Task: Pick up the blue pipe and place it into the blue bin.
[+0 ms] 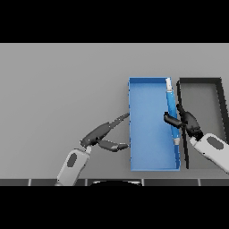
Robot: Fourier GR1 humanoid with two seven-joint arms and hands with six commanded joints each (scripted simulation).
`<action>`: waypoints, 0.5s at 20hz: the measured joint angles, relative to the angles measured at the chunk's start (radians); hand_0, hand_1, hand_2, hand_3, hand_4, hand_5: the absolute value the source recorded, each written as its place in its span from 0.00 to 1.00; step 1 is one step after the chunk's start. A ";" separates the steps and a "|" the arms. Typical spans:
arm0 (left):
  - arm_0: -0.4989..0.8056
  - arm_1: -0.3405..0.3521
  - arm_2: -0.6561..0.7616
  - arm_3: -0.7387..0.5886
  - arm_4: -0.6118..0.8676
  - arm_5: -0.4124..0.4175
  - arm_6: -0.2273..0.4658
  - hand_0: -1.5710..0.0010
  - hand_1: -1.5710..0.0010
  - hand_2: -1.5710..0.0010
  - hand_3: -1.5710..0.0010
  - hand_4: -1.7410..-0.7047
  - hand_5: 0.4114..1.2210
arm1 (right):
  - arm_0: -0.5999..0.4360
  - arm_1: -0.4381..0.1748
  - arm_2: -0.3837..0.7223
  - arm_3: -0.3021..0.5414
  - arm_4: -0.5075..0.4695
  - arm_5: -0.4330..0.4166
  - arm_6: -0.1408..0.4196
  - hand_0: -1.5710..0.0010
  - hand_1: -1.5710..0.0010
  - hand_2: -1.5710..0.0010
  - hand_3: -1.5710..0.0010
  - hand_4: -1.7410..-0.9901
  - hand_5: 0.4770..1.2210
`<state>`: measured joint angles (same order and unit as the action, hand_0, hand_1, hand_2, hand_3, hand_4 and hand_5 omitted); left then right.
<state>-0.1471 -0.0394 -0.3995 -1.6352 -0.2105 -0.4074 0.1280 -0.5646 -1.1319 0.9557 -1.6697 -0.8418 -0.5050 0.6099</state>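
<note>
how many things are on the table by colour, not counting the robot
blue: 2, the bin and the pipe held by the right hand
black: 1, the tray
total: 3

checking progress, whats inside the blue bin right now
Nothing yet; the blue pipe is still held above the blue bin's right wall, right hand curled round it. That hand covers part of the pipe.
</note>
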 measured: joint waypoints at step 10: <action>-0.018 -0.003 0.008 0.037 -0.013 0.008 0.000 1.00 1.00 1.00 1.00 0.83 0.02 | -0.101 -0.019 0.109 0.017 -0.058 -0.015 0.000 1.00 1.00 1.00 1.00 0.96 0.24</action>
<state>-0.1650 -0.0424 -0.3919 -1.5979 -0.2232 -0.3997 0.1278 -0.6653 -1.1509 1.0649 -1.6525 -0.8996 -0.5199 0.6099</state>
